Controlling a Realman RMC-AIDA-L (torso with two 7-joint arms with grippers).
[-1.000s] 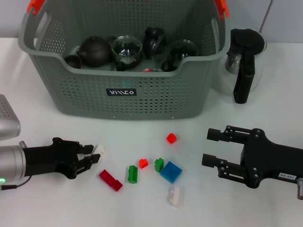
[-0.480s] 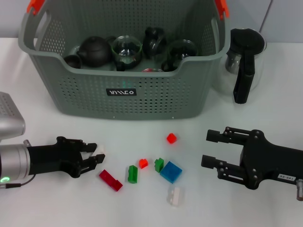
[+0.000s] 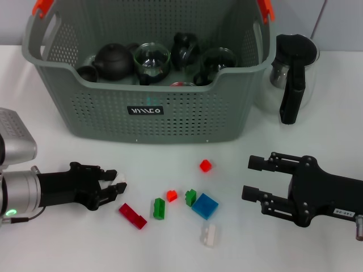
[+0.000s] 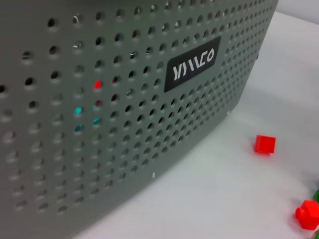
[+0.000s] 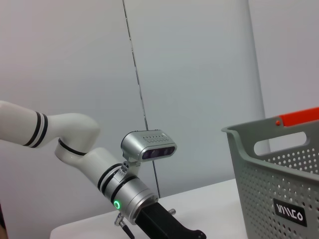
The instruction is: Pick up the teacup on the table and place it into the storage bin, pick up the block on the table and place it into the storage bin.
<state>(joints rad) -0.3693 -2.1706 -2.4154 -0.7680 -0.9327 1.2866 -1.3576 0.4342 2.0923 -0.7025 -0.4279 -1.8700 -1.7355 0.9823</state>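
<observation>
Lower right of the head view, the right gripper hovers above the table with fingers apart, seemingly parked. Lower left, the left gripper is part open around a small white block, apparently not yet gripping it. Filling the upper frame, the storage bin already holds dark teaware.

The left end effector has moved slightly rightward over the white block.
</observation>
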